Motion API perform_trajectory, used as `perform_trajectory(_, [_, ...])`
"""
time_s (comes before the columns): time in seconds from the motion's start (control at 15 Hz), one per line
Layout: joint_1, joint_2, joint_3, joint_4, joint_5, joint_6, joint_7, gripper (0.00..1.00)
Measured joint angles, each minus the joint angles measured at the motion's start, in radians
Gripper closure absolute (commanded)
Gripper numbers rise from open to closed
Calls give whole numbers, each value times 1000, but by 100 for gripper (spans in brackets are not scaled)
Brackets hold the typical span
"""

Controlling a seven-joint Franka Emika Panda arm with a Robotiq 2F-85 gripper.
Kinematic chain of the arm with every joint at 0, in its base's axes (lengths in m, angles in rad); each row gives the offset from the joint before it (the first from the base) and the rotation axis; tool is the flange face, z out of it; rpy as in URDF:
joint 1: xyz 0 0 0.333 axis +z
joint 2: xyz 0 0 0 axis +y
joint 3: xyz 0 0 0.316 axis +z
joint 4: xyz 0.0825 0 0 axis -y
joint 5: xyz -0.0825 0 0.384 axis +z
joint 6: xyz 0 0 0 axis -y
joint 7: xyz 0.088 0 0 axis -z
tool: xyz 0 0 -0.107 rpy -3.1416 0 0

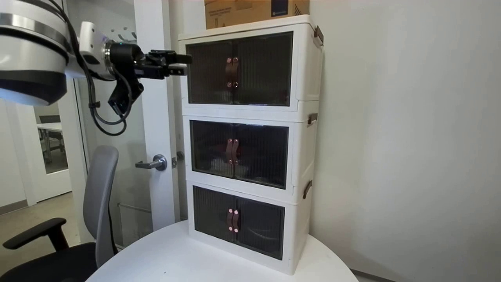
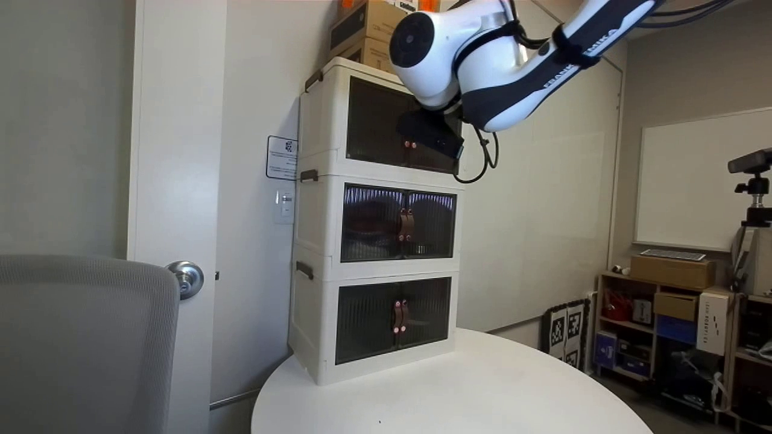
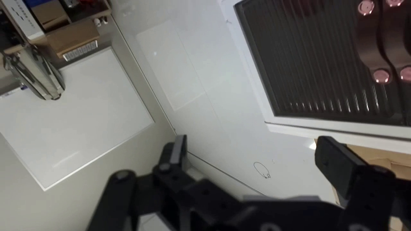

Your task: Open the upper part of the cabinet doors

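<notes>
Three white tiers with dark double doors make up the cabinet (image 1: 250,112), upright in both exterior views. Its upper doors (image 1: 266,74) are closed, lying flush in the white frame, their coppery-brown handles (image 1: 232,72) side by side at the middle seam. In an exterior view my gripper (image 1: 184,64) appears level with that tier, overlapping its left frame edge. From the wrist, one upper door panel (image 3: 311,61) and the handles (image 3: 372,45) lie at the upper right, above and beyond the widely parted fingers. Nothing sits between the fingers of the gripper (image 3: 252,142). The arm covers part of the upper doors (image 2: 377,120) in an exterior view.
Under the cabinet is a round white table (image 1: 235,258). Cardboard boxes (image 1: 250,13) rest on its top. A grey office chair (image 1: 100,196) and a door with a lever handle (image 1: 159,162) stand to one side. Shelves (image 2: 639,322) stand farther back.
</notes>
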Motion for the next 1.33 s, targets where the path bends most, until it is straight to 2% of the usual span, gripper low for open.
perform_trajectory(0.13, [-123, -4, 82, 71, 74, 4, -21, 0])
perform_trajectory(0.4, [-275, -32, 137, 153, 226, 57, -98, 0])
perform_trajectory(0.87, [-417, -149, 151, 321, 560, 144, -313, 0])
perform_trajectory(1.07, [-477, -225, 151, 413, 715, 150, -410, 0])
perform_trajectory(1.33, [-567, -321, 149, 542, 865, 149, -492, 0])
